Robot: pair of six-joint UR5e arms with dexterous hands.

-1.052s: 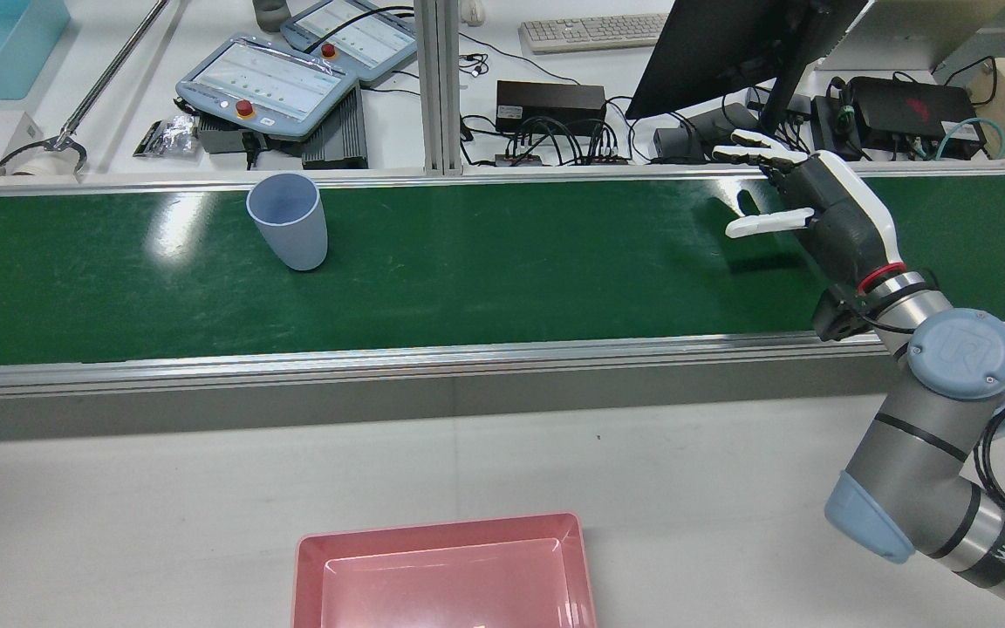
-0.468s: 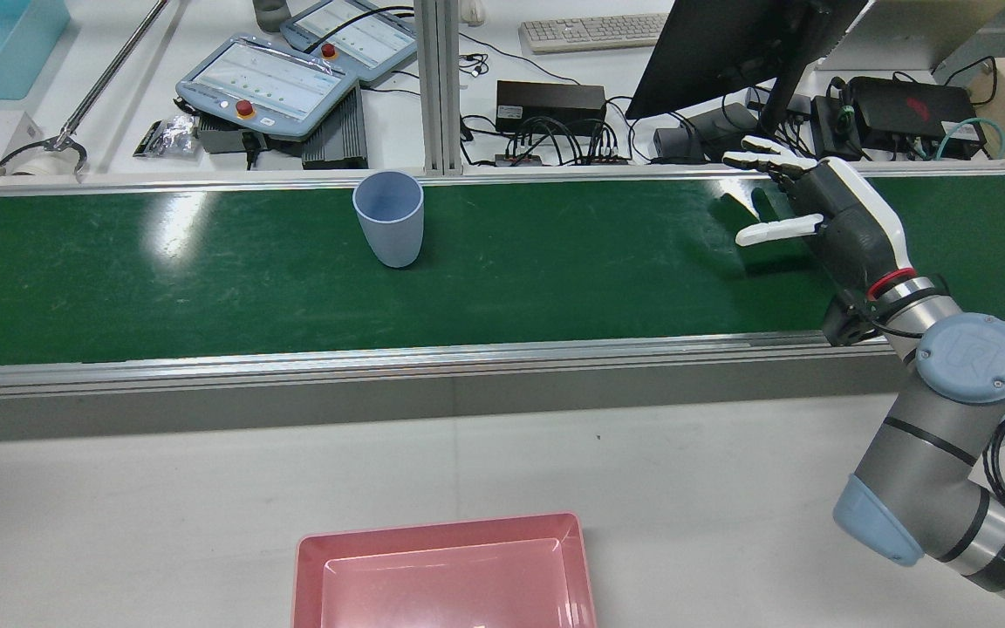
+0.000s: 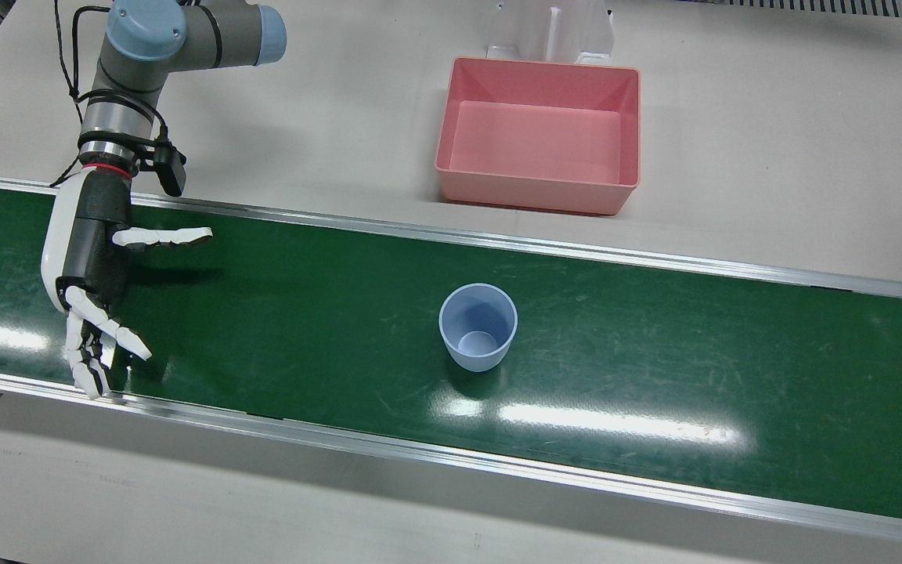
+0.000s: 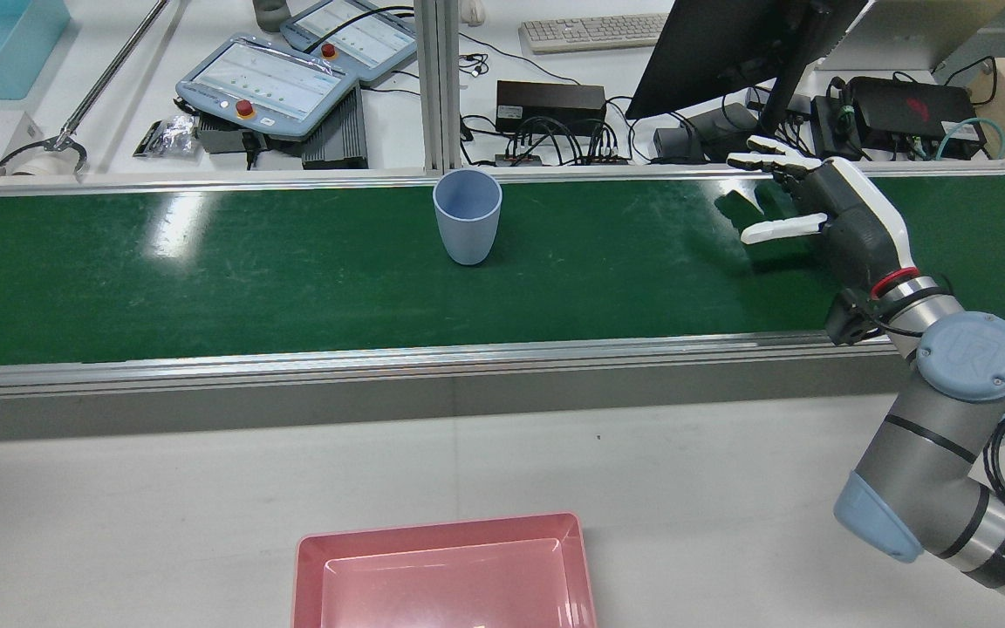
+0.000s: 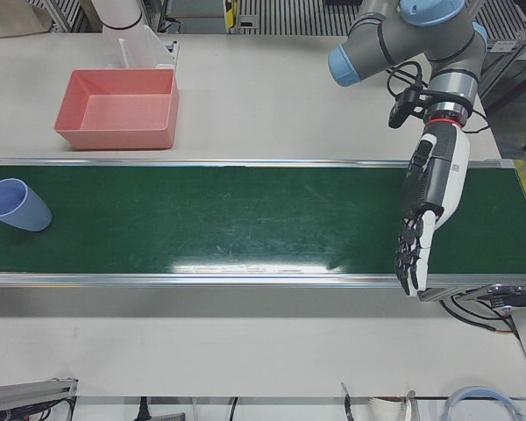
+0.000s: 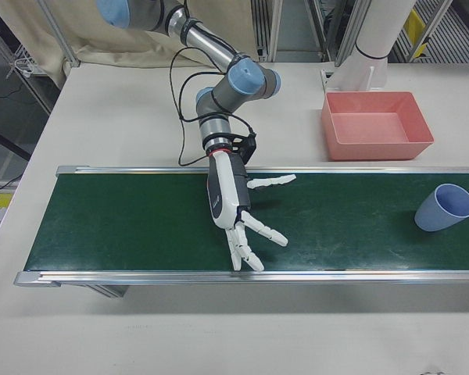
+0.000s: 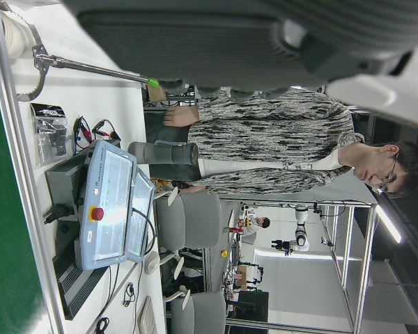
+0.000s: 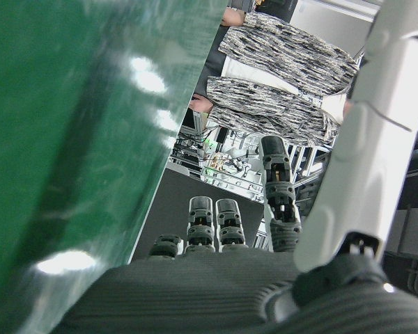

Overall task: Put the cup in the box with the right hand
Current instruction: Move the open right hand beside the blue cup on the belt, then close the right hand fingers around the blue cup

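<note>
A pale blue cup [image 4: 466,218] stands upright and empty on the green conveyor belt [image 4: 206,288]; it also shows in the front view [image 3: 478,329], the left-front view [image 5: 16,206] and the right-front view [image 6: 444,208]. My right hand [image 4: 834,218] hovers low over the belt, open, thumb spread, well to the cup's right in the rear view; it also shows in the front view [image 3: 91,274] and the right-front view [image 6: 230,207]. The pink box [image 4: 441,528] sits empty on the white table beside the belt [image 3: 537,188]. My left hand [image 5: 428,210] is open over the belt's other end, far from the cup.
Aluminium rails [image 4: 380,358] edge the belt on both sides. Behind the belt are teach pendants [image 4: 267,87], cables, a monitor [image 4: 729,44] and a vertical post [image 4: 437,87]. A person stands beyond the station in the left hand view [image 7: 279,146].
The cup has travelled along the belt toward my right hand, rightward in the rear view. My right hand has shifted slightly right and nearer to me, still open.
</note>
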